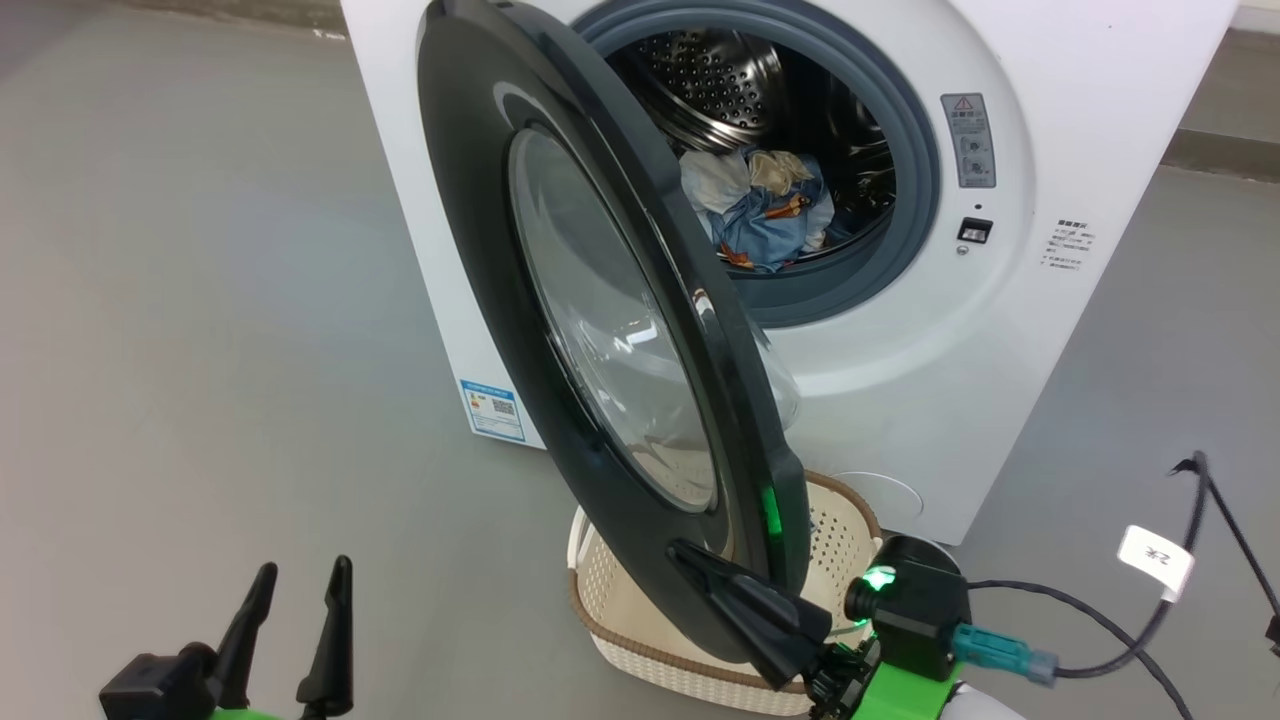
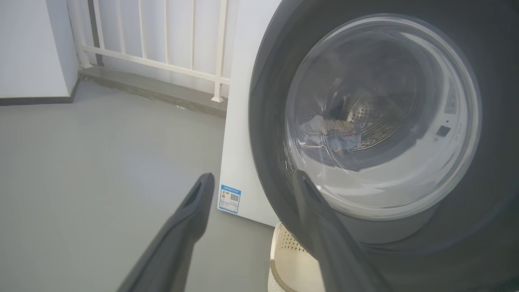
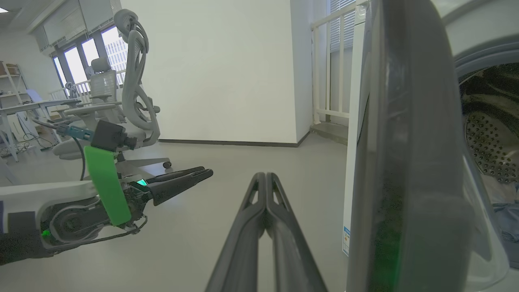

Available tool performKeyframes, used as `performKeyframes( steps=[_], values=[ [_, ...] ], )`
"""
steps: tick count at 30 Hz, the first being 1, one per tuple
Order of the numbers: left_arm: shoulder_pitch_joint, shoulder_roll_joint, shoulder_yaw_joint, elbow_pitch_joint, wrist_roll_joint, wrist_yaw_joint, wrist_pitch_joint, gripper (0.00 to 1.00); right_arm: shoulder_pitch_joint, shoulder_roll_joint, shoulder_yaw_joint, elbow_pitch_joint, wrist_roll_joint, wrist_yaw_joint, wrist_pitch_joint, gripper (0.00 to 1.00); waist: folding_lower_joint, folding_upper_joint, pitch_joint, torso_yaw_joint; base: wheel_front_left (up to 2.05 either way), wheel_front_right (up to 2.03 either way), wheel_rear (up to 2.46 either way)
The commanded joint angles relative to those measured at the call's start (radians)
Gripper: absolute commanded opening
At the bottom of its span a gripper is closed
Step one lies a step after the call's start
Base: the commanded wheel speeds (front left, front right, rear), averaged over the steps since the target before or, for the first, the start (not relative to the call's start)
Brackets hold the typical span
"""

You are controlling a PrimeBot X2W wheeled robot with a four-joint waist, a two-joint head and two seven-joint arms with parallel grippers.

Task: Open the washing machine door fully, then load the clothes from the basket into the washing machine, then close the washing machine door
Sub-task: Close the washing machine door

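The white washing machine [image 1: 1050, 100] [image 2: 239, 121] stands ahead with its black round door [image 1: 470, 200] [image 2: 267, 101] [image 3: 405, 121] swung partly out. Blue and pale clothes [image 1: 760, 210] [image 2: 332, 134] [image 3: 507, 211] lie in the steel drum. Under the door's lower edge sits the cream basket [image 1: 620, 600] [image 2: 284, 259]; the part of its inside that shows is bare. My right gripper [image 1: 682, 548] [image 3: 265, 175] is shut on nothing, its tips by the door's outer face near the bottom; I cannot tell if they touch. My left gripper [image 1: 300, 590] [image 2: 253, 176] [image 3: 206, 172] hangs open, left of the door.
A dark cable with a white tag [image 1: 1155, 560] trails over the grey floor at the right. A white railing [image 2: 162, 40] runs behind the machine on a raised step. Office chairs [image 3: 134, 93] and desks stand far off to the left. Open floor lies left of the machine.
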Motion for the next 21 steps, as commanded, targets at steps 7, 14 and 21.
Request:
performKeyframes(
  steps=[7,14,21],
  values=[
    [-0.042,0.016,0.033,-0.014,-0.011,-0.002,-0.013,1.0,-0.073,-0.012,0.062,0.132,0.062,0.002,-0.005,0.0,0.0,0.0,0.008,0.017,0.0,0.0,0.0],
    [-0.044,0.012,0.029,-0.016,-0.011,-0.002,-0.013,1.0,-0.107,-0.013,0.07,0.223,0.087,0.002,-0.005,0.0,0.0,0.0,0.016,0.029,0.0,0.0,0.0],
    [-0.047,0.012,0.033,-0.019,-0.014,-0.002,-0.013,1.0,-0.118,-0.037,0.015,0.265,0.086,0.002,-0.005,0.0,0.0,0.0,0.031,0.029,0.0,0.0,0.0]
  ],
)
